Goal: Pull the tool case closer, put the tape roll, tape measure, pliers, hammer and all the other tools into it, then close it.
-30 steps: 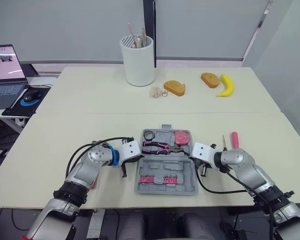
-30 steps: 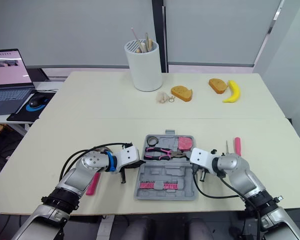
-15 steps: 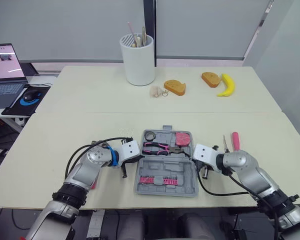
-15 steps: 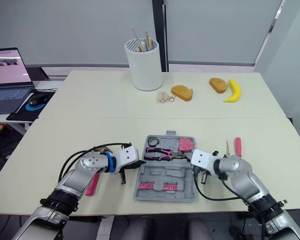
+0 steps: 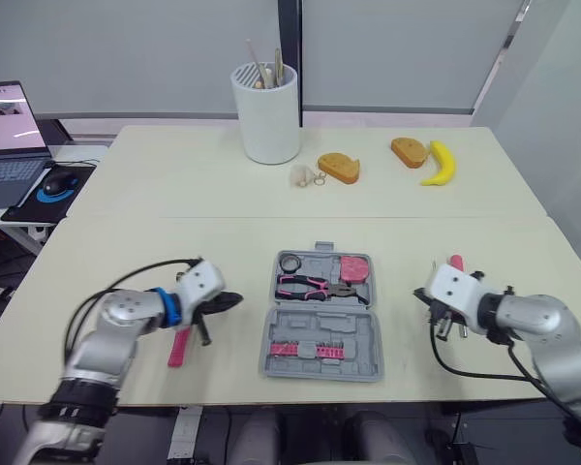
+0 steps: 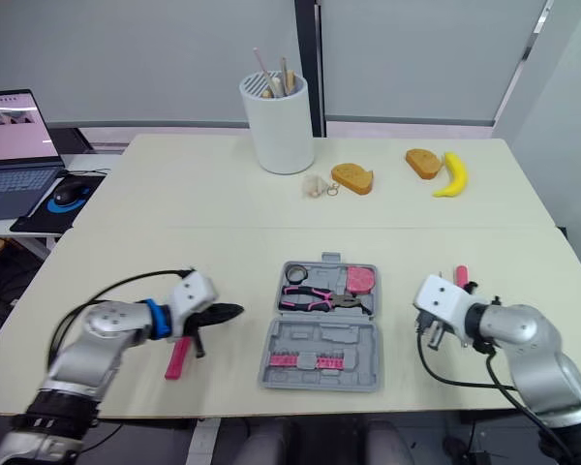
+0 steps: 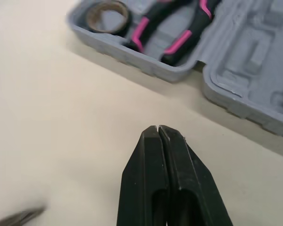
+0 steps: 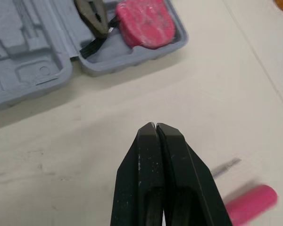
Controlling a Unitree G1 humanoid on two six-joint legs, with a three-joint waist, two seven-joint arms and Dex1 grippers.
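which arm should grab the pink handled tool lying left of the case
Left. The left gripper, shut, hangs right beside the pink-handled tool, on the same side of the tool case. The right gripper is across the case, nearer the pink screwdriver.

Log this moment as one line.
tool case open | inside: tape roll, pliers, tape measure | left gripper shut, empty | right gripper shut, empty | outside: pink-handled tool by left gripper, another pink-handled tool by right gripper
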